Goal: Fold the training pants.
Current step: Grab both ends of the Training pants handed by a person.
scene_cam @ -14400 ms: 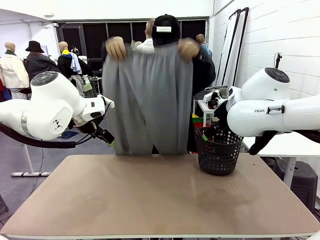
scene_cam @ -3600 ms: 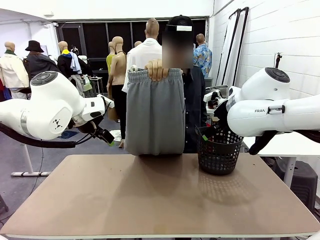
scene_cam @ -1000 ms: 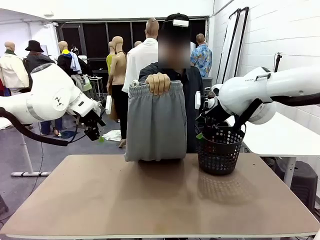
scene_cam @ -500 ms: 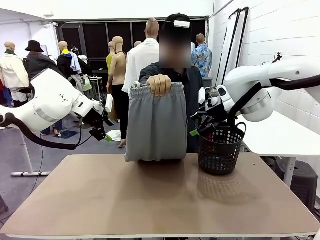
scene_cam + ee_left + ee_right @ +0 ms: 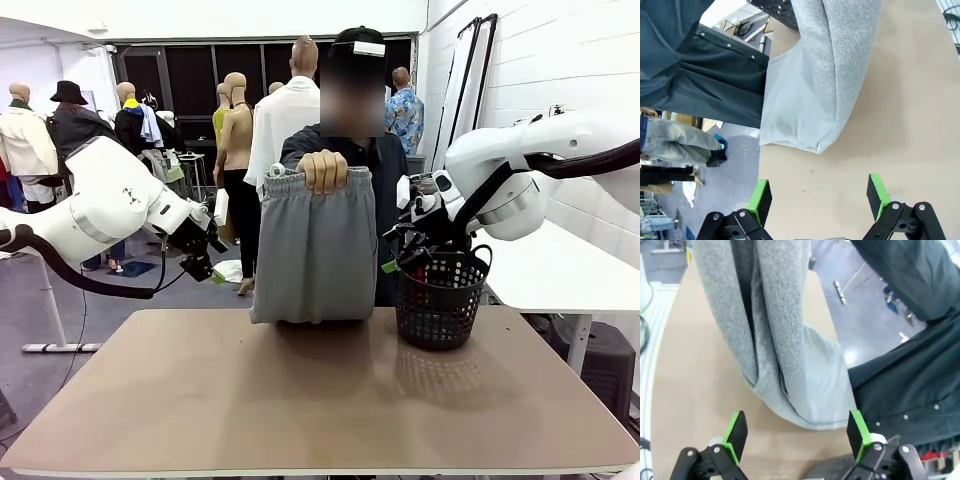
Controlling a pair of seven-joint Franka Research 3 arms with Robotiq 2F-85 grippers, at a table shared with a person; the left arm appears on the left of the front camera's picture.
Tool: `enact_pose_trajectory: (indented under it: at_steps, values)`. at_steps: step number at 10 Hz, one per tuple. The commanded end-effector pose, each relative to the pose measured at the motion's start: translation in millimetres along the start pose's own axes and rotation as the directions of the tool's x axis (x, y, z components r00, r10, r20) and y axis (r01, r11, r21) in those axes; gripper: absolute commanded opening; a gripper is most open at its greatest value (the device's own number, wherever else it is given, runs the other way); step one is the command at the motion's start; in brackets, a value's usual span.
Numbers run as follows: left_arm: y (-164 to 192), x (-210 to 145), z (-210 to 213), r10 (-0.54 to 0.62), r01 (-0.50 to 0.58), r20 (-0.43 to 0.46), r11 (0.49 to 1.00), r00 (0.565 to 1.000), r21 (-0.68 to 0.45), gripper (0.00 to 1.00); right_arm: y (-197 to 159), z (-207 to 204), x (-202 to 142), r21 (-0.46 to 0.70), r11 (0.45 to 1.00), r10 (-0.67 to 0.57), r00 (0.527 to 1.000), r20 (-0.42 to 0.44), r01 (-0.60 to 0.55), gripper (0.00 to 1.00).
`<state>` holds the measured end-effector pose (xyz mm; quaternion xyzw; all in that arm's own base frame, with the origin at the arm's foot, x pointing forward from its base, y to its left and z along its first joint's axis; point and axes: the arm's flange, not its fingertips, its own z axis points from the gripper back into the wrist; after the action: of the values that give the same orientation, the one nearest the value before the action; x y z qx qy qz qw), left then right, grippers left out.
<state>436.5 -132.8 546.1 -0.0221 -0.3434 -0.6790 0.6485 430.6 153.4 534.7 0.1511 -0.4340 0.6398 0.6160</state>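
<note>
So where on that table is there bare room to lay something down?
The whole near half of the table is bare, from the hanging training pants to the front edge. Crowded only at the far right, where the black basket stands beside them.

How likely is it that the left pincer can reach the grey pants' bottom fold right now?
Probably yes: the left pincer stands open, facing the lower fold of the training pants across bare table, nothing between; the person's hand holds only the waistband.

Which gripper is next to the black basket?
The right gripper, beside the black mesh basket's rim; the left gripper is across the training pants from it.
</note>
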Motion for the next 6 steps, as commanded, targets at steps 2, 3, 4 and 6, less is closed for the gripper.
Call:
enact_pose_trajectory:
  at_steps: [2, 3, 4, 6]
  values:
    - [7.5, -8.6, -21.0, 0.034, -0.038, 0.168, 0.999, 0.985, 0.017, 1.00, -7.6, -15.0, -10.5, 0.036, 0.999, -0.032, 0.991, 0.130, 0.027, 1.00]
    - [9.0, -8.6, -25.6, 0.044, -0.047, 0.202, 0.999, 0.978, 0.012, 1.00, -9.0, -17.5, -12.7, 0.046, 0.998, -0.044, 0.988, 0.145, 0.038, 1.00]
    - [8.9, -6.5, -28.7, 0.046, -0.048, 0.230, 0.999, 0.972, 0.004, 1.00, -7.9, -17.6, -13.5, 0.053, 0.998, -0.050, 0.987, 0.153, 0.042, 1.00]
    - [12.3, -6.2, -34.0, 0.042, -0.042, 0.301, 0.999, 0.953, -0.004, 1.00, -8.6, -19.2, -14.6, 0.054, 0.998, -0.050, 0.982, 0.181, 0.041, 1.00]
